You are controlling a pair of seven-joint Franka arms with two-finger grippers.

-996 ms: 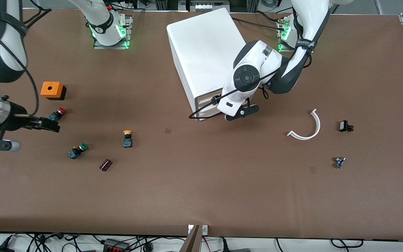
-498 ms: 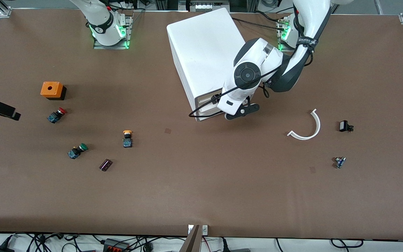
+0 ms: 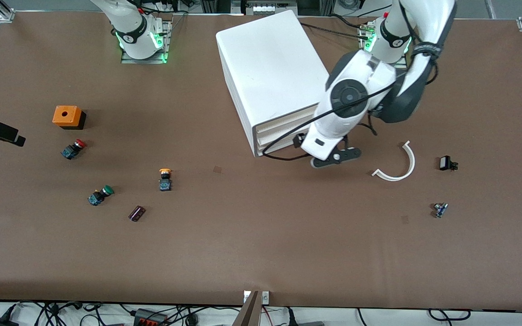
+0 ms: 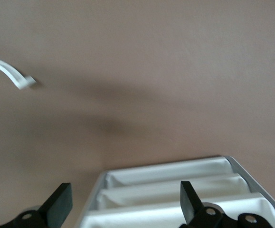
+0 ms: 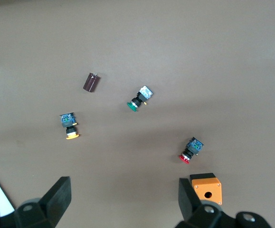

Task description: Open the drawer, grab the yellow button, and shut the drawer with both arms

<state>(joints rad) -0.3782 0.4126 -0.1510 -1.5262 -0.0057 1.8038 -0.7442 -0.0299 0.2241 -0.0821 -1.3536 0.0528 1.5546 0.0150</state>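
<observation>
Drawer: the top drawer (image 3: 283, 121) of the white cabinet (image 3: 268, 63) looks closed, flush with the two alike below it. Thin plastic, probably light and a little flexible; the front lip toward the front camera is the natural place to hook and pull. The cabinet itself may slide if the pull is abrupt.
Left tool: the left tool (image 4: 123, 206) hangs over the counter (image 3: 261, 244) just beside the drawer fronts, fingers spread wide, nothing between them.
Orange-capped button: the button (image 3: 165, 179) lies on the counter toward the right arm's end, well apart from the cabinet, not in any drawer. Small, rigid and light; the round cap may slip, so the squarer black-and-blue body is likely the surer hold.
Right tool: the right tool (image 5: 123, 202) is high over the orange box (image 5: 206, 187), fingers apart and empty.
Neighbours: the red-capped button (image 3: 73, 148), green-capped button (image 3: 100, 194) and a dark cylinder (image 3: 137, 213) lie near, but apart from the target.
</observation>
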